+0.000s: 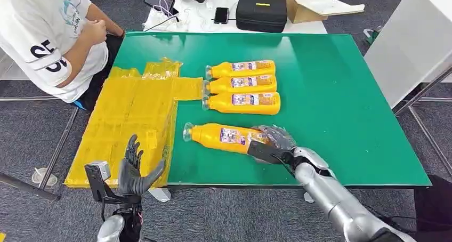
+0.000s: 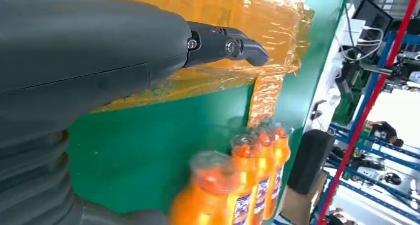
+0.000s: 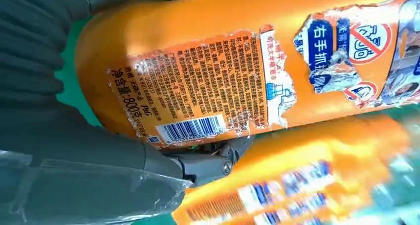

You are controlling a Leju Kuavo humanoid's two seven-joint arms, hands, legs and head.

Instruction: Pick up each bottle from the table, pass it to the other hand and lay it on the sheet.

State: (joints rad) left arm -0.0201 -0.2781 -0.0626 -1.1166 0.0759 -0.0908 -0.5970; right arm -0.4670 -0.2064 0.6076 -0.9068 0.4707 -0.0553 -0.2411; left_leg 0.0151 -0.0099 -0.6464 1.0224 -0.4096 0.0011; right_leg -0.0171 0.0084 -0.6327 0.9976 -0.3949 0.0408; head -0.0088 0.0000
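Held bottle (image 3: 237,51) label reads "800克" above a barcode, blue patch "右手", person's shirt (image 1: 45,34) "SE"

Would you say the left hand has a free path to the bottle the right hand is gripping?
Probably yes. The left hand is open at the near table edge over the sheet, and only the sheet and bare green table lie between it and the bottle's cap end; the right hand holds the far end.

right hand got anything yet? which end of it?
The right hand grips the nearest bottle at its base end, away from the cap, bottle lifted off the table. The left hand holds nothing.
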